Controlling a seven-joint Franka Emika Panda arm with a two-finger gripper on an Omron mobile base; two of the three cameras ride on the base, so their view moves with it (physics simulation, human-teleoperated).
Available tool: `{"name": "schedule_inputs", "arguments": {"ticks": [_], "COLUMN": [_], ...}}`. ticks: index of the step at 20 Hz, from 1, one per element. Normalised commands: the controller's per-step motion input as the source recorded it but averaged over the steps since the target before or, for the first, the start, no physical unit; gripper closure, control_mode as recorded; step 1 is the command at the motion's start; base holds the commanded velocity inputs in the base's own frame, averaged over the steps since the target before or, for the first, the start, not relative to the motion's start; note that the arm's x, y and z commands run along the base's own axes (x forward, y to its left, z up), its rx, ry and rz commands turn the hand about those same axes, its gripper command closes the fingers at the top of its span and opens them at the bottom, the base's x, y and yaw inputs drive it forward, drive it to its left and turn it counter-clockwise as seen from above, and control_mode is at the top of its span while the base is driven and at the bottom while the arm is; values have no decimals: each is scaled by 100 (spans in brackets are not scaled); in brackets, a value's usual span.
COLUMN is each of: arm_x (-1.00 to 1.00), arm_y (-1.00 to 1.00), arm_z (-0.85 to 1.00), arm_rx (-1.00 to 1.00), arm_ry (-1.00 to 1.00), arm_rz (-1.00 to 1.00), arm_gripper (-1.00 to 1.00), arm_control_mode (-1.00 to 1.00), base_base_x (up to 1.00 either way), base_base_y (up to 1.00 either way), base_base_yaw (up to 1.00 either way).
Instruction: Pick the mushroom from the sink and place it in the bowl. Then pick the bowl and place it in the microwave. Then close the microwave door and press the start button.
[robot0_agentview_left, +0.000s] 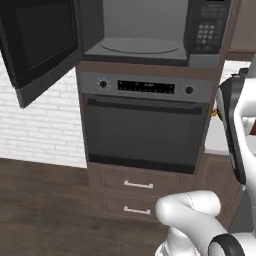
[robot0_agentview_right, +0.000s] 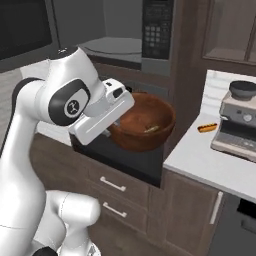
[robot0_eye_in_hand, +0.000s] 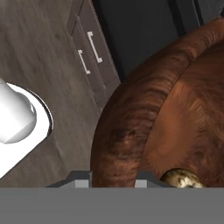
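Observation:
My gripper (robot0_agentview_right: 121, 121) is shut on the near rim of the reddish-brown bowl (robot0_agentview_right: 145, 122) and holds it in the air in front of the oven. In the hand view the bowl's rim (robot0_eye_in_hand: 131, 131) runs down between the gripper (robot0_eye_in_hand: 114, 181) tips. The mushroom (robot0_eye_in_hand: 183, 178), a small pale-brown lump, lies inside the bowl (robot0_agentview_right: 151, 129). Above stands the microwave (robot0_agentview_left: 140, 35), its cavity and glass turntable (robot0_agentview_left: 137, 48) exposed. The microwave door (robot0_agentview_left: 40, 47) is swung wide to the left. The bowl hangs lower than the microwave floor. The sink is out of view.
The oven (robot0_agentview_left: 145, 132) with its bar handle and two drawers (robot0_agentview_left: 137, 186) sit right under the microwave. To the right, a counter (robot0_agentview_right: 200, 160) carries an espresso machine (robot0_agentview_right: 240, 120) and a small orange item (robot0_agentview_right: 207, 127). The keypad (robot0_agentview_right: 157, 30) lies right of the cavity.

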Motion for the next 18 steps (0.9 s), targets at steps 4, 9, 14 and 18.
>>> {"name": "schedule_inputs", "arguments": {"ticks": [4, 9, 14, 18], "arm_x": [0, 0, 0, 0], "arm_y": [0, 0, 0, 0], "arm_z": [0, 0, 0, 0], "arm_rx": [0, 0, 0, 0], "arm_ry": [0, 0, 0, 0], "arm_rz": [0, 0, 0, 0], "arm_gripper": [100, 100, 100, 100], "arm_control_mode": [100, 100, 100, 100], "base_base_x": [98, 72, 52, 66], "base_base_y": [100, 100, 85, 13], "base_base_yaw": [-21, -25, -20, -2]}}
